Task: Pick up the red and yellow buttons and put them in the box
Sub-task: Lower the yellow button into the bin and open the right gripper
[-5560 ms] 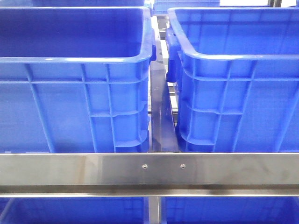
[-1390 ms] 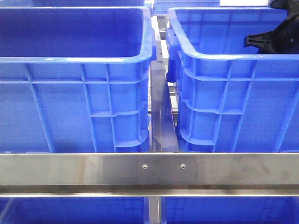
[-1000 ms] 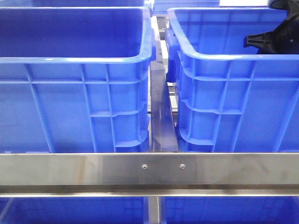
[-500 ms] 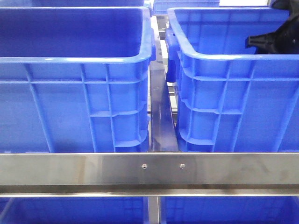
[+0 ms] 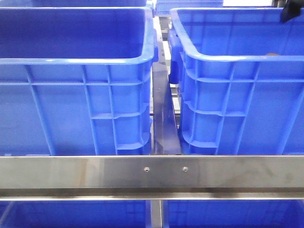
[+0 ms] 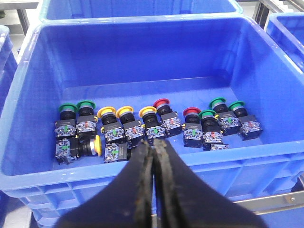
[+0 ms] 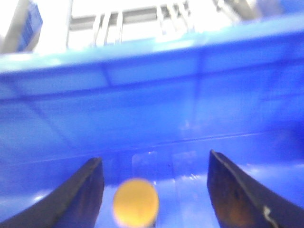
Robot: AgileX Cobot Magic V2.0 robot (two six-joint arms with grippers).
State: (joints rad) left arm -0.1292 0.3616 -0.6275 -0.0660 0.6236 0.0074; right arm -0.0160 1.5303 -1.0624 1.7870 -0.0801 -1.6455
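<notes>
Right arm has pulled up to the front view's 1 o'clock corner; left gripper (image 6: 153, 156), fingers together, hovers over the button crate (image 6: 28, 95); right gripper (image 7: 154, 190) spread wide above a yellow button (image 7: 136, 202) in the box (image 7: 142, 71)

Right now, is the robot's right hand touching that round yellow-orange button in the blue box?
Apart. In the right wrist view the right hand is open, and blue floor shows on both sides between its dark fingers and the round yellow-orange button.
</notes>
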